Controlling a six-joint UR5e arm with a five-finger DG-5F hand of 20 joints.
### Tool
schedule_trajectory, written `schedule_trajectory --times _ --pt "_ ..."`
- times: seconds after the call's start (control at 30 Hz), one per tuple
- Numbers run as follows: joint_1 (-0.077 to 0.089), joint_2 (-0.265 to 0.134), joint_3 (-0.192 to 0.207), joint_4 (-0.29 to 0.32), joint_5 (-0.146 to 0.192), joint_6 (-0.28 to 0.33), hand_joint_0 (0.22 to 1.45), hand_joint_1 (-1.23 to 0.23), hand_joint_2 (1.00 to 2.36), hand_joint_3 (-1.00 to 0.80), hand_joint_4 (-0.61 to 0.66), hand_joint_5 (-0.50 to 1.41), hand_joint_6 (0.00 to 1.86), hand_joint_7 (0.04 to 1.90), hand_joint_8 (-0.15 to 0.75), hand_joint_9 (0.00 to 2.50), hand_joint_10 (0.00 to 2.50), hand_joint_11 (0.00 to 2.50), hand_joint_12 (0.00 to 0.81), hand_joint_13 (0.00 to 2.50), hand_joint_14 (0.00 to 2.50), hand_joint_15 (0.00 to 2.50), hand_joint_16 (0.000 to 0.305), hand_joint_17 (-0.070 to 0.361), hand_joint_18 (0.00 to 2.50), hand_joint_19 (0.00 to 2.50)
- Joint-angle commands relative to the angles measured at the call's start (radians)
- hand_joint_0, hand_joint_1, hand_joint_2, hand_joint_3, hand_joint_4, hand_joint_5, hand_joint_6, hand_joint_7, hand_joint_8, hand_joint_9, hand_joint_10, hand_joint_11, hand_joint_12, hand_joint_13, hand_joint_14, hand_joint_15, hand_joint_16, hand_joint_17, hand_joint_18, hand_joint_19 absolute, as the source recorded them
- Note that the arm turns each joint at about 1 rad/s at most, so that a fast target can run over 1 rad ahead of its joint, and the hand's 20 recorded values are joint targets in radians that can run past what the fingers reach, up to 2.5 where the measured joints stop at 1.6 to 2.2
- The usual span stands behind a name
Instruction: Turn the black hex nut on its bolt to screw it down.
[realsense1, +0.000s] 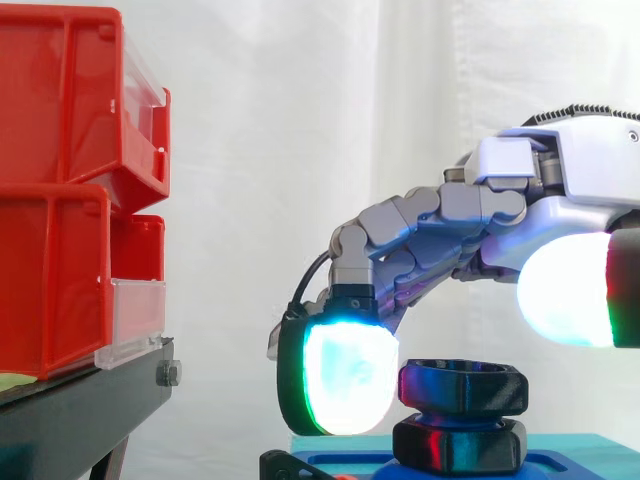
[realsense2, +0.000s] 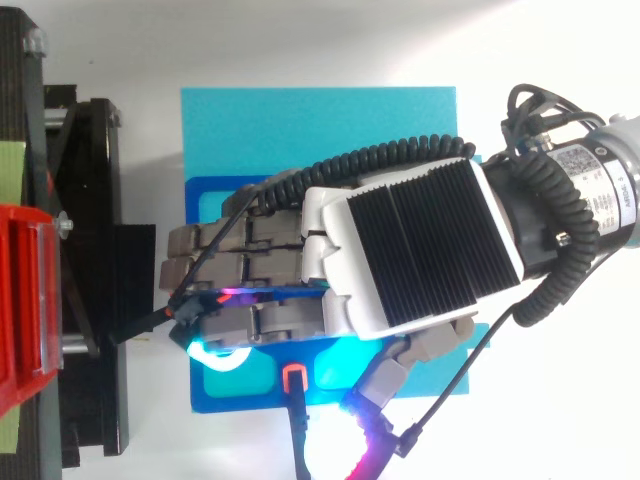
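Hand (realsense1: 580, 150): palm down, above the black hex nut (realsense1: 462, 388).
Fingers (realsense1: 345, 378): loosely bent, one pad just left of nut.
Thumb (realsense1: 560, 290): raised, right of nut, apart.

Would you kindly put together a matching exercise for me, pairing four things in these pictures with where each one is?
Things:
1. black hex nut
2. stacked red plastic bins
3. flat blue base plate
4. robot hand

Places:
A. on the black stand, at the side view's left
B. flat underneath the hex pieces
C. arched over the nut
D. just above a second black hex piece

Pairs: 1-D, 2-A, 3-B, 4-C.
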Motion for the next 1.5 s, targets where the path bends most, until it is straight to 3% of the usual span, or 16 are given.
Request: schedule_trajectory --times 0.0,0.1,0.3,0.53,0.97,1.13,1.3,1.47 --pt "-0.003 0.0 0.0 -0.006 -0.002 0.0 0.44 -0.29 1.0 -0.5 0.38 -0.13 0.5 1.13 0.332 0.44 0.01 0.21 0.38 0.52 0.0 0.13 0.056 0.126 0.64 0.39" --pt "-0.01 0.0 0.0 -0.009 -0.002 0.0 0.44 -0.29 1.0 -0.5 0.38 -0.13 0.5 1.2 0.335 0.45 0.01 0.22 0.38 0.52 0.0 0.13 0.056 0.125 0.65 0.39" --pt "-0.022 0.0 0.0 -0.011 -0.005 0.0 0.45 -0.3 1.0 -0.5 0.36 -0.14 0.61 1.05 0.337 0.47 0.01 0.24 0.377 0.53 0.0 0.13 0.055 0.124 0.66 0.39" --pt "-0.051 0.0 0.0 -0.011 -0.039 0.0 0.45 -0.3 1.0 -0.5 0.37 -0.15 0.67 0.96 0.341 0.48 0.01 0.26 0.375 0.53 0.0 0.13 0.055 0.123 0.66 0.39" --pt "-0.102 0.0 0.0 -0.006 -0.102 0.0 0.46 -0.3 1.0 -0.5 0.37 -0.15 0.65 0.99 0.338 0.48 0.01 0.26 0.374 0.53 0.0 0.14 0.054 0.122 0.66 0.4" --pt "-0.106 0.0 0.0 0.014 -0.108 0.002 0.46 -0.3 1.0 -0.5 0.38 -0.13 0.52 1.17 0.337 0.48 0.01 0.25 0.375 0.53 0.0 0.14 0.054 0.122 0.66 0.4" --pt "-0.092 0.0 0.0 0.069 -0.106 0.003 0.46 -0.3 1.0 -0.5 0.36 -0.16 0.5 1.04 0.335 0.47 0.01 0.24 0.375 0.52 0.0 0.14 0.055 0.123 0.65 0.41" --pt "-0.074 0.0 0.0 0.08 -0.1 0.0 0.45 -0.29 1.0 -0.5 0.33 -0.18 0.5 0.93 0.333 0.46 0.01 0.24 0.378 0.52 0.0 0.14 0.055 0.124 0.65 0.4"
